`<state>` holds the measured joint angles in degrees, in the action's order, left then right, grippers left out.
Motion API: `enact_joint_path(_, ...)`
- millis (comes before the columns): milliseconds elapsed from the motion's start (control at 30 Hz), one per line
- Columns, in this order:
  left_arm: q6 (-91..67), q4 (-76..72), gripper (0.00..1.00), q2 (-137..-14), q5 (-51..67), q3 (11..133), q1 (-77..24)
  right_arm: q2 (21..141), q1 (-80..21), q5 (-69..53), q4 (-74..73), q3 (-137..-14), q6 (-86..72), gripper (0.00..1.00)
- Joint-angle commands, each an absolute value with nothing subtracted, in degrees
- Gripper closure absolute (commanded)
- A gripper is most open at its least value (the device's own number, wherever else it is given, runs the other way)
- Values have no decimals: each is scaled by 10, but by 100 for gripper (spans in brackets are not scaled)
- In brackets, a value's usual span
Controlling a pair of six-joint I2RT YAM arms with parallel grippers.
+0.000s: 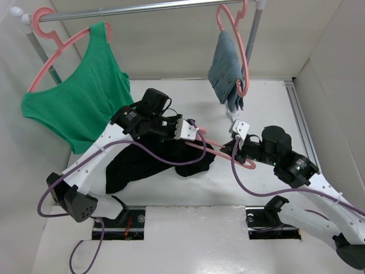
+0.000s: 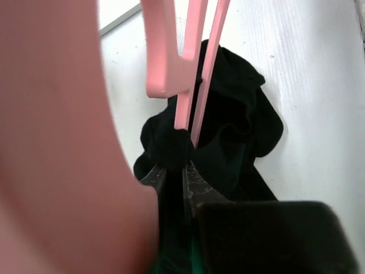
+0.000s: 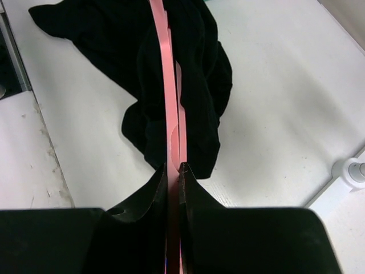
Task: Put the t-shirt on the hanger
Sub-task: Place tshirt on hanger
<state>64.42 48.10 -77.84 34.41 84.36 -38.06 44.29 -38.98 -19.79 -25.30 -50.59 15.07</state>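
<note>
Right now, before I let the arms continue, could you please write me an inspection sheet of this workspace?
Surface: white table, with cloth held above it.
Job's things: black t-shirt held up off the table, not yet hung. The pink hanger runs across it.
Clutter: nothing seen.
Grippers: left gripper is just opening at a fold of the t-shirt. Right gripper is shut on the hanger.
Cables: purple cables, one looping over the t-shirt.
Surroundings: rail at the back carries a green tank top and a grey-blue cloth, each on its own pink hanger.
</note>
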Motion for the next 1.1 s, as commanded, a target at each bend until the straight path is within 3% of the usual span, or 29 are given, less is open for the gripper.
enact_joint_path(0, 648, 494, 92, -780, 389, 832, -386, 442, -402, -245, -105, -548, 158, 100)
enact_joint_path(67, 641, 479, 74, -769, 401, 817, -375, 442, -402, -251, -105, -548, 158, 100)
enact_joint_path(200, 656, 449, 58, -758, 459, 796, -325, 442, -402, -257, -105, -548, 158, 100)
enact_joint_path(300, 671, 411, 48, -743, 529, 767, -274, 442, -402, -257, -105, -560, 158, 100)
enact_joint_path(467, 692, 384, 47, -754, 567, 755, -265, 442, -402, -269, -105, -565, 158, 100)
enact_joint_path(533, 692, 396, 62, -771, 579, 774, -265, 442, -402, -275, -105, -565, 158, 100)
enact_joint_path(567, 692, 410, 78, -776, 579, 781, -265, 442, -402, -270, -100, -565, 153, 100)
enact_joint_path(600, 692, 410, 79, -776, 579, 787, -265, 442, -402, -270, -100, -565, 153, 100)
enact_joint_path(633, 692, 423, 92, -783, 579, 794, -265, 442, -402, -270, -100, -565, 153, 100)
enact_joint_path(667, 685, 423, 97, -783, 579, 808, -265, 442, -402, -264, -100, -565, 153, 100)
enact_joint_path(867, 617, 399, 100, -777, 560, 824, -265, 465, -402, -203, -105, -560, 153, 100)
enact_joint_path(933, 520, 354, 100, -761, 528, 809, -265, 492, -402, -159, -135, -586, 148, 70)
enact_joint_path(967, 477, 296, 100, -756, 479, 800, -265, 503, -402, -136, -151, -602, 142, 50)
enact_joint_path(1033, 372, 249, 100, -738, 434, 769, -265, 542, -402, -67, -199, -664, 142, 24)
enact_joint_path(1067, 348, 233, 100, -733, 419, 761, -265, 553, -402, -42, -213, -684, 128, 20)
